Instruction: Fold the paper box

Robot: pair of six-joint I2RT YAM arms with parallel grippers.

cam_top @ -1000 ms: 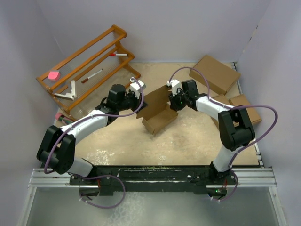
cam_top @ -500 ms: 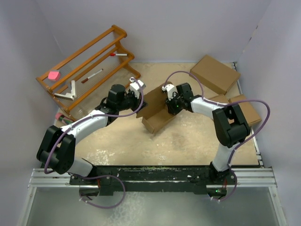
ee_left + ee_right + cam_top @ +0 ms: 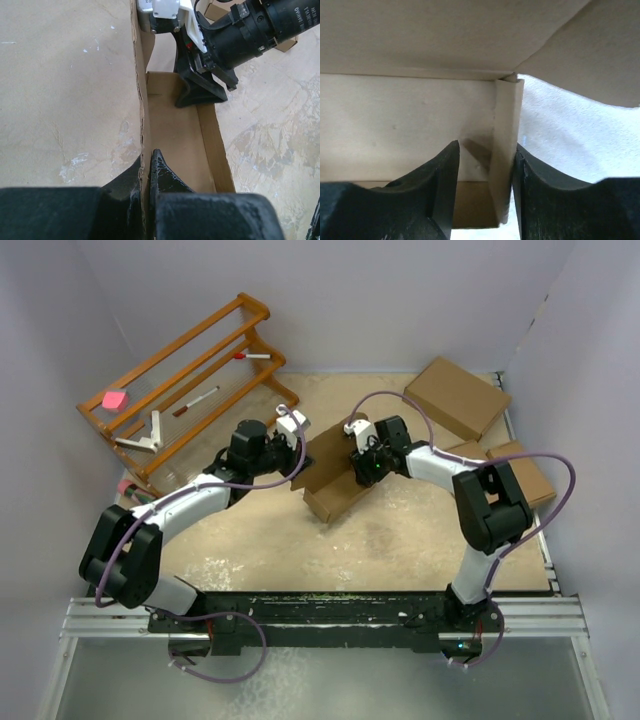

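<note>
Starting at the far left corner of the table, there is a wooden rack with a few small items on its rails, well apart from the work.

Next comes the left gripper. Its jaws are pinched right down on the top edge of a tall upright wall of the paper box, holding that wall vertical.

The box sits near the middle of the table, half formed. It has a shallow trough with a low wall on its near side and the tall panel on its far-left side.

At the box's far end the right gripper reaches into the trough. Its jaws stand part open and straddle a narrow upright end flap. The flap lies close against one finger and clear of the other, though I can't quite tell whether it touches, so nothing looks gripped.

I'd judge the step in hand to be squaring up this end corner. To do it well, the left should hold its pinch steady as an anchor, and the right should press the flap along its crease rather than mid-panel. That way the cardboard bends where it is scored and the base does not skate across the table.

Toward the far right corner lie ready-made brown boxes.
</note>
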